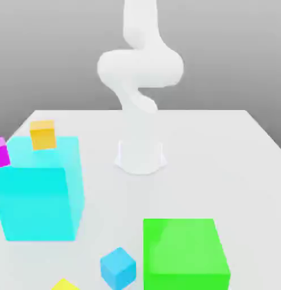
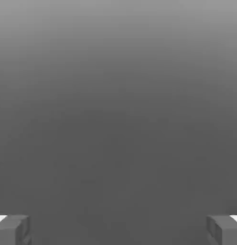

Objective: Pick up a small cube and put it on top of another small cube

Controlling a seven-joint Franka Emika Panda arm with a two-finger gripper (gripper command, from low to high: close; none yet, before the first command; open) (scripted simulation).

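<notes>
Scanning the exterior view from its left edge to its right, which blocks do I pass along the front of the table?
Big cyan block → small yellow cube at the bottom edge → small blue cube → big green block.

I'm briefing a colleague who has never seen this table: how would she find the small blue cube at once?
Start at the big green block at the near edge of the white table. Just off its side toward the exterior view's left sits the small blue cube, apart from it. It is far smaller than the cyan block, and blue, unlike the yellow cube beside it.
</notes>
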